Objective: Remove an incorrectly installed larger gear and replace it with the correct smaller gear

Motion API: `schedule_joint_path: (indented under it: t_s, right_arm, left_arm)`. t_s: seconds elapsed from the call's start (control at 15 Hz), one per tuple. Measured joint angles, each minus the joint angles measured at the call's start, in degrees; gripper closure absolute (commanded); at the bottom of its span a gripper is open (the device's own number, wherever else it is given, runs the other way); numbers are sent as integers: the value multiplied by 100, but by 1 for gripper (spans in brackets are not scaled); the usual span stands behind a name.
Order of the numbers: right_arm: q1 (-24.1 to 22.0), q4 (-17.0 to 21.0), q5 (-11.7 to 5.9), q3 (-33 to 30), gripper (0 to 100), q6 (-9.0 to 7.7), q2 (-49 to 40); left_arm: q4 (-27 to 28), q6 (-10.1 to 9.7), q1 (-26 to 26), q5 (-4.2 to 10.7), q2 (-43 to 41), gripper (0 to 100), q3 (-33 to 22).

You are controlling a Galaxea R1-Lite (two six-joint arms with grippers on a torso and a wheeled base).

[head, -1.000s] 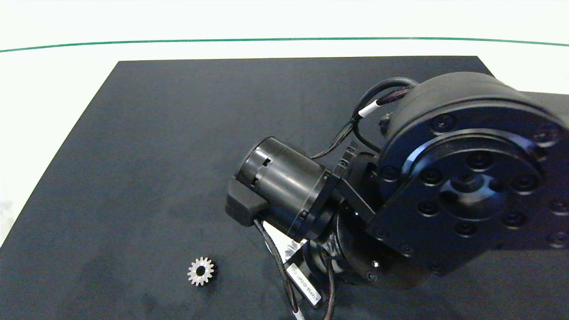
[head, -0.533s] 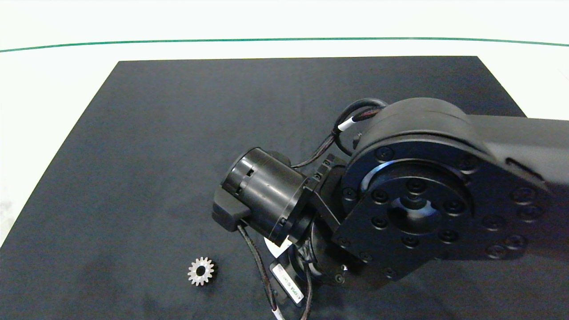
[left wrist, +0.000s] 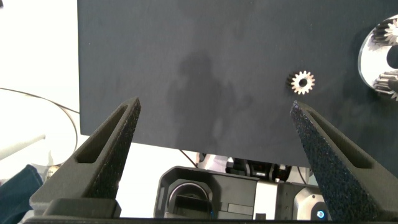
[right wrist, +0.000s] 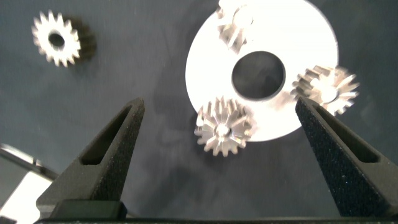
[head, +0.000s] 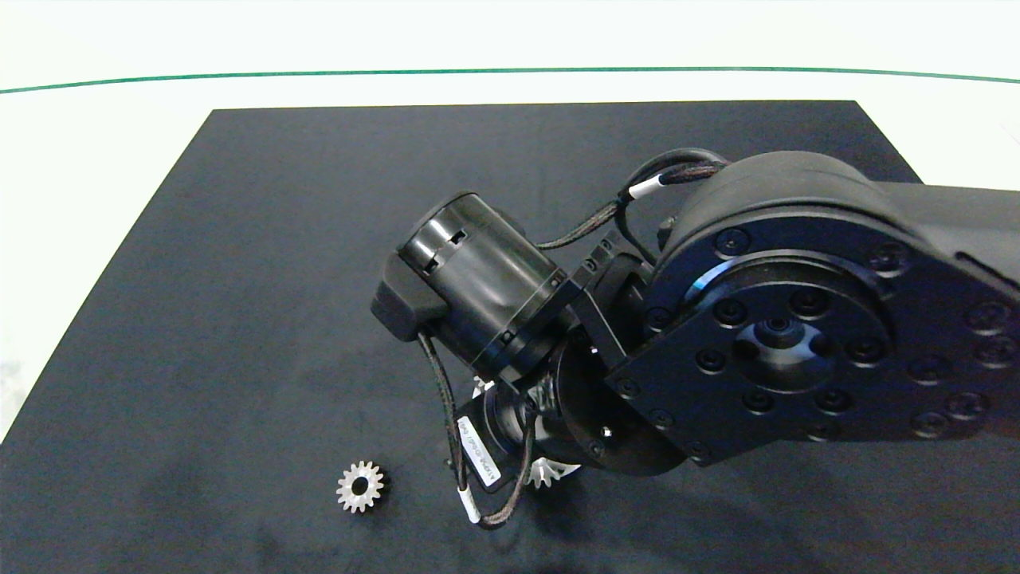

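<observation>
The white table (head: 72, 159) carries a black mat (head: 239, 279), with a thin green line (head: 510, 71) running across the table beyond it; the left gripper (left wrist: 216, 106) does not show in the head view; its own wrist view has it hanging above the mat's near left edge, its two grey fingers spread wide with nothing between them; ahead of it the smaller gear (left wrist: 303, 81) lies flat on the mat, well apart from both fingers.

In the head view the smaller gear (head: 360, 486) sits alone on the near part of the mat, left of centre, bore facing up, touching nothing; to its right the right arm (head: 781, 335) reaches in from the right edge and covers most of a silver disc (head: 550, 474), of which only slivers peep out from under the wrist.

The right wrist view looks straight down on that disc (right wrist: 286, 37); it is flat, pale, with a round centre hole and three gears standing around its rim; the larger gear (right wrist: 222, 127), with long flaring teeth, sits on the disc's edge, overhanging the mat; the right gripper (right wrist: 219, 102) hovers above it, fingers spread wide, one on each side and clear of the teeth, pinching nothing; two other small gears (right wrist: 326, 87) sit elsewhere on the rim; the smaller gear (right wrist: 57, 38) lies off on the mat, apart from the disc.
</observation>
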Motion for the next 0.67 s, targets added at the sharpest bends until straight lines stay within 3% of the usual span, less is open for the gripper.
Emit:
schedule_joint_path:
  t_s: [0.27, 0.67]
  right_arm:
    - [-39, 428, 96, 0, 0, -5, 28]
    - [-91, 480, 252, 0, 0, 11, 234]
  left_arm:
    - [1, -2, -2, 2, -4, 0, -2]
    - [0, 5, 4, 5, -11, 0, 6]
